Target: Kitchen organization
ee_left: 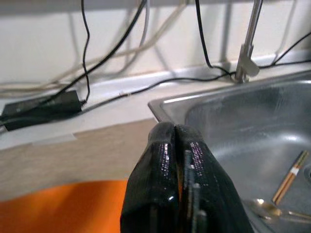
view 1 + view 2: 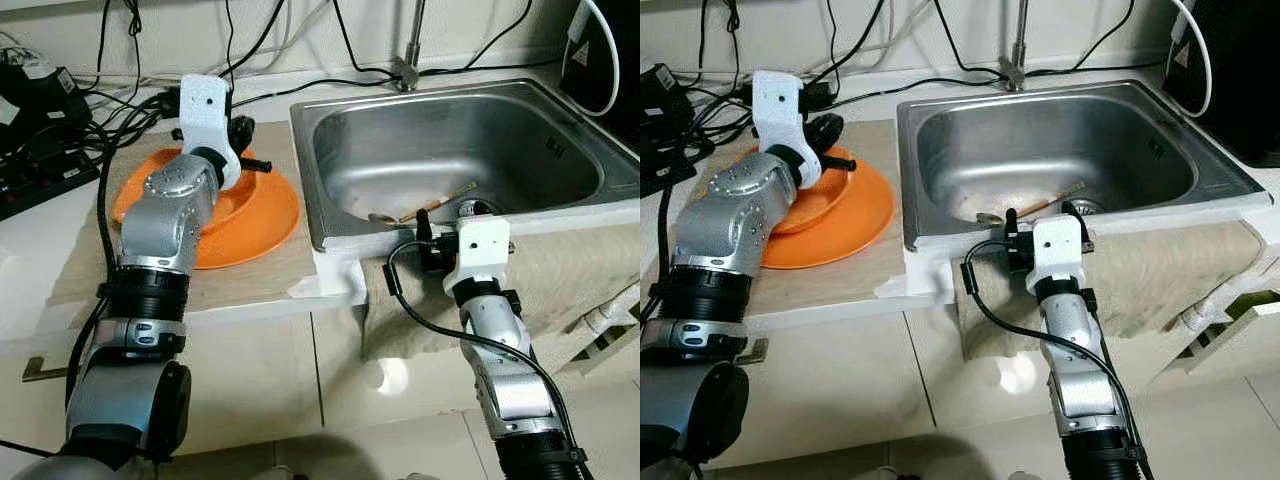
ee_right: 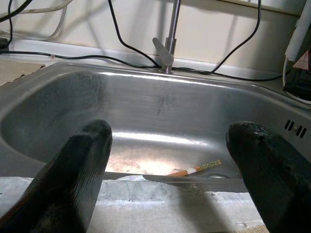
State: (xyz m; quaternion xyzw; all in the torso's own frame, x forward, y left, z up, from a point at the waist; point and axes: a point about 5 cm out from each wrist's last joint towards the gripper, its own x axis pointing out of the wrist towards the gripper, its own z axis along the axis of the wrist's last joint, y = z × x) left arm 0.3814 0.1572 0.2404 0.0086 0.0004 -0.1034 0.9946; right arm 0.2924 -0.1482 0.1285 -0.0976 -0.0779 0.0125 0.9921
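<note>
Nearest, right claw [image 3: 165, 170] hovers at the front rim of the steel sink [image 2: 560, 215], fingers [image 3: 80, 170] spread wide, grasping nothing. Just past that rim, on the sink floor near the drain, lie a chopstick [image 3: 195, 170] and a spoon [image 1: 266, 208]. Left claw [image 1: 176, 145] is over the desk [image 2: 250, 275] left of the sink, above the far edge of the orange plates [image 2: 265, 215], fingers clenched together, nothing between them. Faucet [image 2: 408, 60] and cables [image 2: 300, 90] at the desk's back edge.
</note>
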